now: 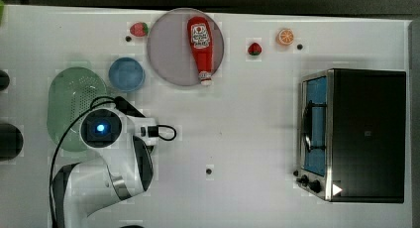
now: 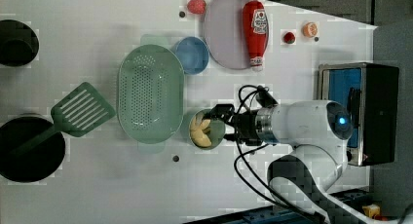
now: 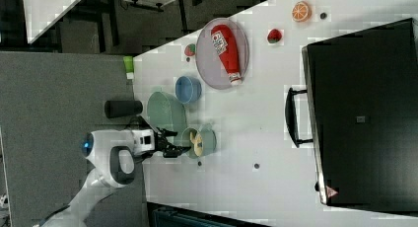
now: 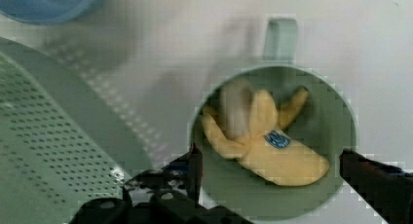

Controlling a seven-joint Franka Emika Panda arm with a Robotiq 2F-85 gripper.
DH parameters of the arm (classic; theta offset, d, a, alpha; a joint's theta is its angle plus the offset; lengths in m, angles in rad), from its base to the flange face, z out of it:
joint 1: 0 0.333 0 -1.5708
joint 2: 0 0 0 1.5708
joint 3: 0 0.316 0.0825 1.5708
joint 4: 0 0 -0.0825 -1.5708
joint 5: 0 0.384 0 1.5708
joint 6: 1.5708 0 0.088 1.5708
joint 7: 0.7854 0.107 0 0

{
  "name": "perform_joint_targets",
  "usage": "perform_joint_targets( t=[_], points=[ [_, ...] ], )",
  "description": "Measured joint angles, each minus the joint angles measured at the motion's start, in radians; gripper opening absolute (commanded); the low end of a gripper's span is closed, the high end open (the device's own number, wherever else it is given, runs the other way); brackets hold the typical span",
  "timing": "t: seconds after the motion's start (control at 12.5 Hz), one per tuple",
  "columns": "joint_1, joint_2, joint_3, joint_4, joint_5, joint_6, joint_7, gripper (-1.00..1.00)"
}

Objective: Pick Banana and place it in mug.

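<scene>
Hovering over the teal-green mug (image 4: 272, 141) beside the pale-green colander (image 2: 150, 90) on the tabletop (image 1: 247, 129), the gripper (image 4: 270, 168) stands released, the banana (image 4: 263, 139) lying inside the mug, so placement looks done and a clean upward retreat comes next.

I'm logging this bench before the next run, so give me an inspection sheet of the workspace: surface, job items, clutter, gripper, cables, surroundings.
Surface: white table, small dark holes.
Job's things: banana lies inside the mug, beside the colander.
Clutter: blue cup, ketchup bottle on a plate, two strawberries, orange slice, toaster oven, spatula.
Gripper: gripper open, fingers either side of the mug, gripping nothing.
Cables: black cable looping at the wrist.
Surroundings: dark floor, black pots at the table edge.
</scene>
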State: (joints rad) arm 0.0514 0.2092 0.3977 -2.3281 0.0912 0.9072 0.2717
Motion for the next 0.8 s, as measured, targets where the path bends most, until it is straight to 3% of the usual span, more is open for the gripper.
perform_joint_targets(
  t=[0.32, 0.64, 0.8],
  points=[
    [0.013, -0.203, -0.073, 0.08, -0.001, -0.296, -0.001, 1.0],
    [0.004, -0.357, -0.233, 0.35, -0.004, -0.632, -0.101, 1.0],
    [-0.002, -0.396, -0.329, 0.478, -0.058, -0.753, -0.175, 1.0]
  ],
)
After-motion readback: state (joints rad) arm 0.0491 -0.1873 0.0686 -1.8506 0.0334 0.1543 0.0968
